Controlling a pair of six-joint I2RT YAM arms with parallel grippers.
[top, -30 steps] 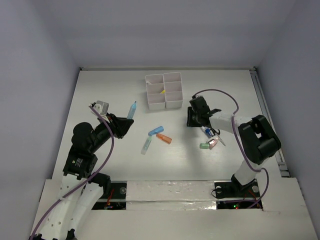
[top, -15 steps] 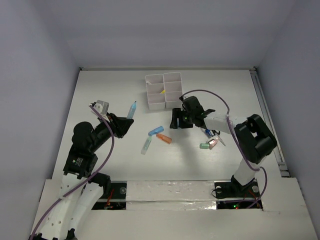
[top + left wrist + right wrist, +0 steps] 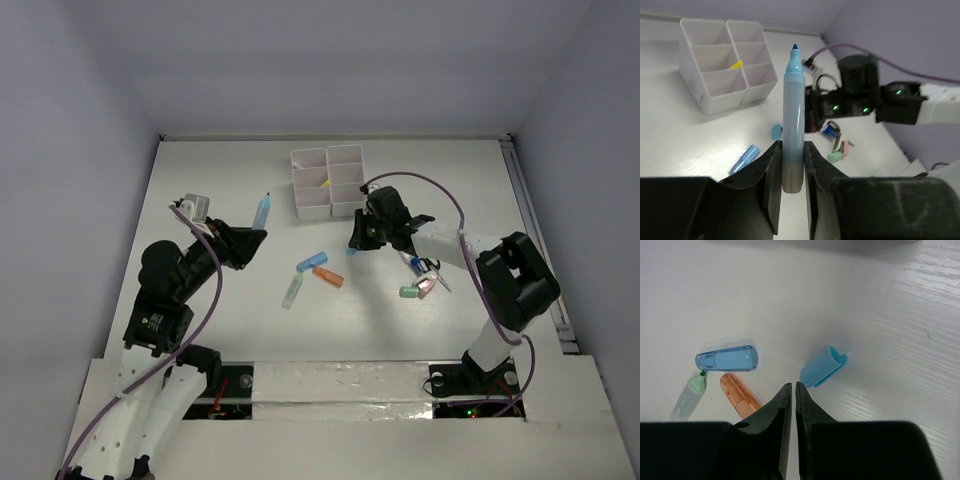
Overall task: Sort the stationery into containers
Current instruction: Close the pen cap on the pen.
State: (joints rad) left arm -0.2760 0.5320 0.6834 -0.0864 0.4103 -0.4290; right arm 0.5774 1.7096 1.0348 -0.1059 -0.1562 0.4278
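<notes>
Two arms work over a white desk [image 3: 200, 170], the left arm [image 3: 165, 300] on one side and the right arm [image 3: 510, 280] on the other. A white organizer [image 3: 328, 182] [image 3: 725, 65] with six open compartments stands toward the far side of the desk, between the arms. A small yellow piece [image 3: 325, 184] [image 3: 736, 64] shows in its middle-left compartment. The left end effector [image 3: 250, 240] [image 3: 792, 150] is raised off the desk to the left of the organizer. It is clamped on the lower end of a light-blue marker [image 3: 262, 212] [image 3: 792, 125], which points its uncapped tip away from the wrist. The right end effector [image 3: 360, 235] [image 3: 791, 387] hangs just in front of the organizer with its jaws drawn almost together and nothing between them. Three short markers lie close together near the middle of the desk: a blue marker [image 3: 311, 262] [image 3: 727, 360], an orange marker [image 3: 328, 277] [image 3: 740, 399] just beside it, and a green marker [image 3: 292, 292] [image 3: 689, 396] a little to their left. A blue cap [image 3: 351, 251] [image 3: 823, 366] [image 3: 776, 131] lies on the desk just beside the right end effector's tips, not touching them. A huddle of small items lies under the right arm, a green one [image 3: 408, 292] and a pink one [image 3: 427, 287] among them; the rest are too small to tell.
</notes>
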